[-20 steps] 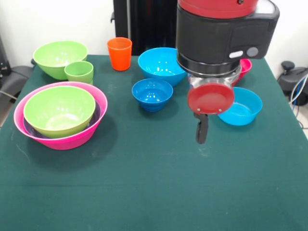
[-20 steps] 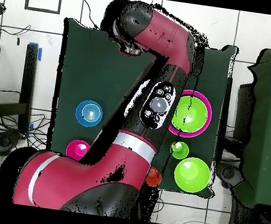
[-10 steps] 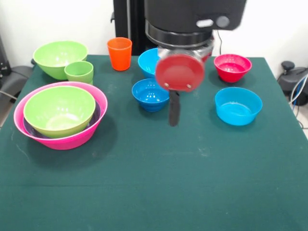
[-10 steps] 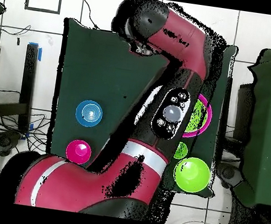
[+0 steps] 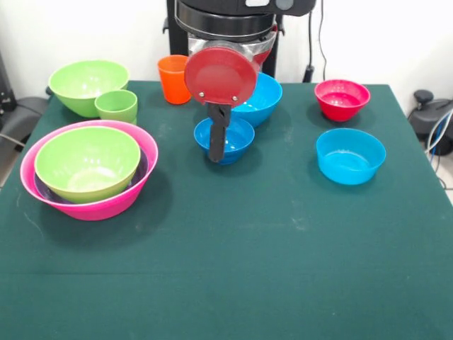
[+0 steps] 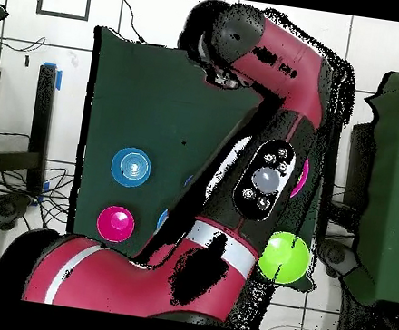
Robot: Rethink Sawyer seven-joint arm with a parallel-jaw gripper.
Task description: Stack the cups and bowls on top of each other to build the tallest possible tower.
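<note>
The tower (image 5: 88, 170) stands at the left of the green table (image 5: 283, 255) in the front view: a large pink bowl (image 5: 134, 191) holds a purple bowl (image 5: 140, 171), and a lime green bowl (image 5: 87, 161) sits inside. Behind it are the light green cup (image 5: 117, 105), another lime bowl (image 5: 86, 83) and the orange cup (image 5: 172, 78). The gripper (image 5: 219, 145) hangs in front of the small blue bowl (image 5: 237, 138); whether its fingers are wide or narrow, I cannot tell. The red bowl (image 5: 342, 98) and a shallow blue bowl (image 5: 350, 156) stand at the right.
</note>
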